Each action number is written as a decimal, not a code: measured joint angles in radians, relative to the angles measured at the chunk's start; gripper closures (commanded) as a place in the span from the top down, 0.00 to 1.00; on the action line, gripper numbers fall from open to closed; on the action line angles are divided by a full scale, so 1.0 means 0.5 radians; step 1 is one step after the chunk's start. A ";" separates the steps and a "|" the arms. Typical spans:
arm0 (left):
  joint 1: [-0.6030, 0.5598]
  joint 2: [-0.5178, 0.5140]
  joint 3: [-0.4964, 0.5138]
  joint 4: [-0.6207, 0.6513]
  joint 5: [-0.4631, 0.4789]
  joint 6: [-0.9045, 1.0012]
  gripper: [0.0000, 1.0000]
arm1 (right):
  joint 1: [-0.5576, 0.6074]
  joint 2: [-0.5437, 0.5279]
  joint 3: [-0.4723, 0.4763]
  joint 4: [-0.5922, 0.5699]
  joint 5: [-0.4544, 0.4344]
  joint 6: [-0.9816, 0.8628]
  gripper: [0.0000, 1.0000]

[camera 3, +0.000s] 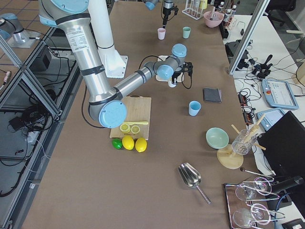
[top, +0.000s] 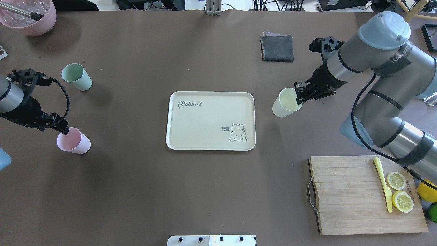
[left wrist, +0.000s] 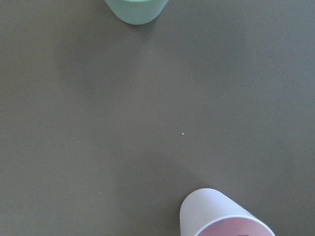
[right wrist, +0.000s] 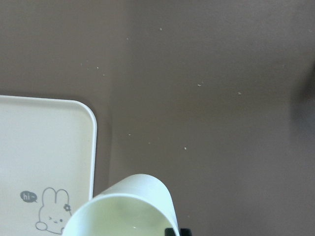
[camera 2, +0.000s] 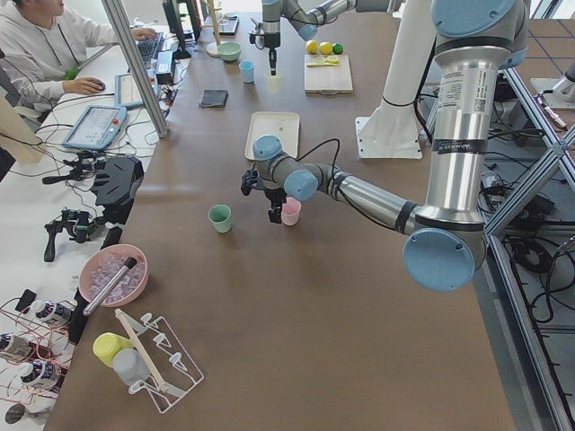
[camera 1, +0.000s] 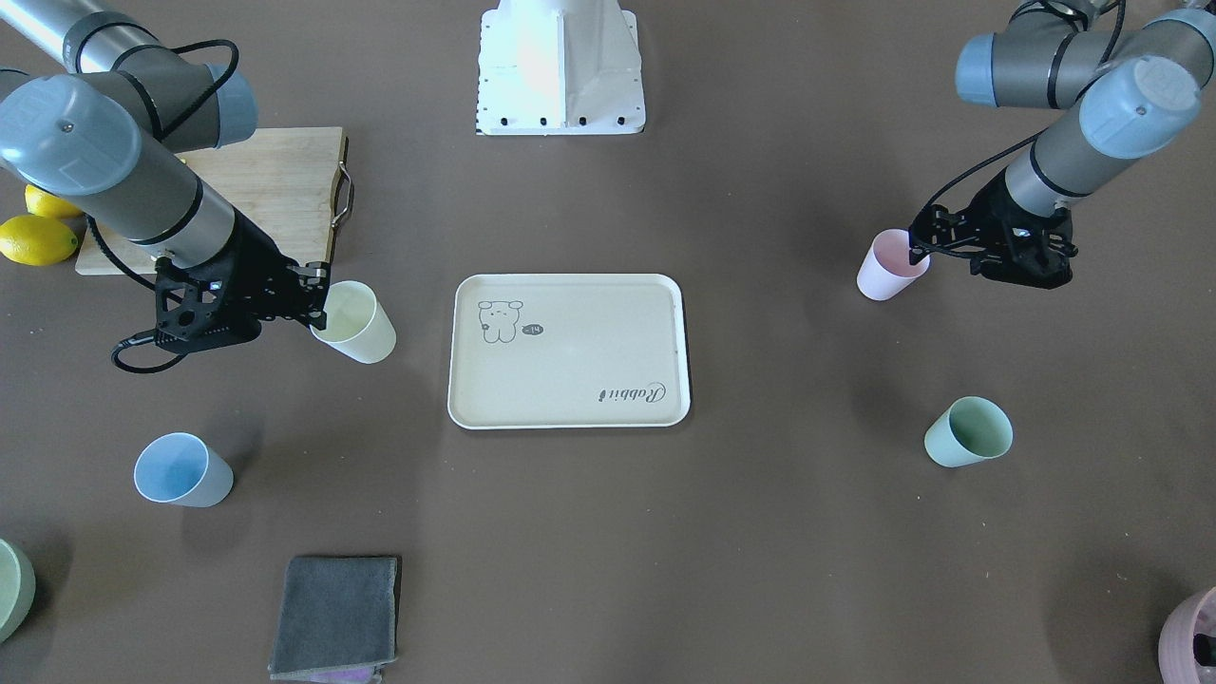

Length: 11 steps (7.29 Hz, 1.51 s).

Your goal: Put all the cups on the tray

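The cream tray [top: 205,118] lies empty mid-table, also in the front view [camera 1: 570,380]. My right gripper [top: 299,96] is shut on the rim of the pale yellow cup [top: 285,104], just right of the tray; the cup hangs tilted in the front view [camera 1: 361,325] and fills the right wrist view's bottom [right wrist: 123,209]. My left gripper [top: 65,130] is closing on the rim of the pink cup [top: 74,143] at the left, also [camera 1: 886,274]. The mint green cup [top: 77,77] stands beyond it. The light blue cup [camera 1: 182,470] stands apart, hidden by my right arm in the overhead view.
A wooden cutting board [top: 351,198] with lemon slices and a yellow knife lies at the near right, whole lemons [camera 1: 36,239] beside it. A grey folded cloth [top: 277,48] lies at the far right. A mauve-pink pot [top: 29,17] and a pale green bowl [camera 1: 11,587] sit at far corners.
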 measured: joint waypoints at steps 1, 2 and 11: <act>0.045 0.009 -0.001 -0.001 0.033 -0.001 0.10 | -0.056 0.087 -0.058 0.002 -0.027 0.080 0.00; 0.073 0.012 -0.002 -0.002 0.048 -0.004 0.00 | -0.121 0.143 -0.098 0.010 -0.071 0.144 0.00; 0.166 -0.685 0.065 0.178 0.057 -0.486 0.00 | -0.397 0.233 -0.108 0.026 -0.225 0.420 1.00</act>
